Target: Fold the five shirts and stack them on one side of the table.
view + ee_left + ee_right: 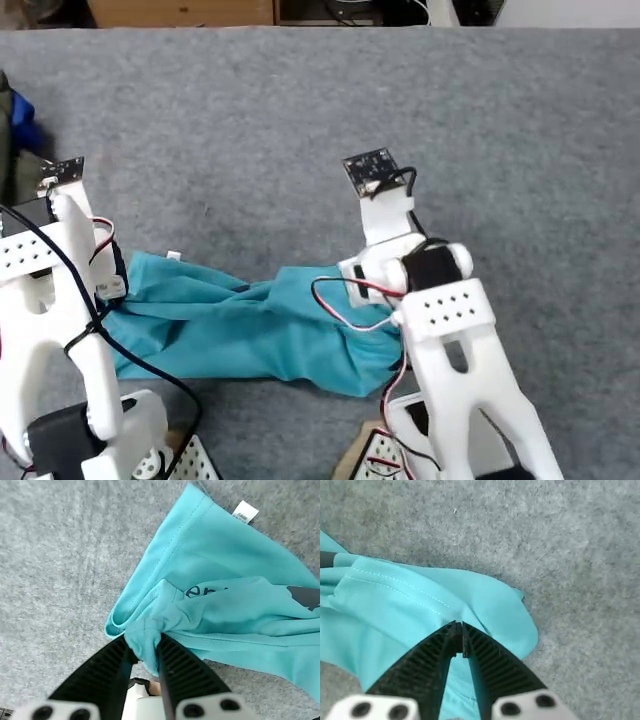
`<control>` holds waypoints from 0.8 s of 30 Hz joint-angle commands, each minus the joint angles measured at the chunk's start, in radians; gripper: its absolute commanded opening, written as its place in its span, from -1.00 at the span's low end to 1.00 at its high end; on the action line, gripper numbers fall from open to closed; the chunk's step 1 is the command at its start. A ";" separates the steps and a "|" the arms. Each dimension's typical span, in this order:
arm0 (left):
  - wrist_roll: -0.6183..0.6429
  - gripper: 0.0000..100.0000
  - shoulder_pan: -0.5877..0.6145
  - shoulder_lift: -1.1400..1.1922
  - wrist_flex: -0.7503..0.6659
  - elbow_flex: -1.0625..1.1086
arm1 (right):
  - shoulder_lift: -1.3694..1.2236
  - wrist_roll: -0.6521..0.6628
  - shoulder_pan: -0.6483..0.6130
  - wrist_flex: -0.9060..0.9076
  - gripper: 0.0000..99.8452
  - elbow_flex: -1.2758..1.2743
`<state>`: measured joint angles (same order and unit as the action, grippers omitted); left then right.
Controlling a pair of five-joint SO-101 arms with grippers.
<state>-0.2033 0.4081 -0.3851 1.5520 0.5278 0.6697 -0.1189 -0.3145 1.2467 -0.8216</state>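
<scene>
A teal shirt (250,325) lies crumpled in a long band across the near part of the grey table, between the two white arms. My left gripper (144,652) is shut on a bunched fold at the shirt's (235,605) left end, near a small white label (245,512). My right gripper (458,636) is shut on nothing, just above the right end of the shirt (395,610). From above, the left arm (60,300) stands over the shirt's left end and the right arm (420,280) over its right end.
Grey felt table (250,130) spreads wide and bare beyond the shirt and to the right. A dark blue bundle (20,125) sits at the far left edge. Cables hang from both arms near the front.
</scene>
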 commanded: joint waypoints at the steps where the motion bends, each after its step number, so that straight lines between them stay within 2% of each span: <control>1: 0.000 -0.96 0.008 -0.028 -0.005 -0.002 | -0.071 -0.011 0.013 0.068 -0.99 0.130; 8: 0.000 -0.96 0.012 -0.028 -0.003 0.002 | -0.371 -0.011 0.035 0.322 -0.99 0.430; 16: 0.000 -0.96 0.012 -0.028 -0.002 0.002 | -0.450 -0.012 0.035 0.479 -0.98 0.665; 24: 0.000 -0.96 0.006 -0.028 -0.005 0.002 | -0.576 -0.034 0.035 0.531 -0.98 0.737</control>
<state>-0.2033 0.4081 -0.3851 1.5520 0.5278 0.1358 -0.1281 -0.2931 1.7607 -0.1297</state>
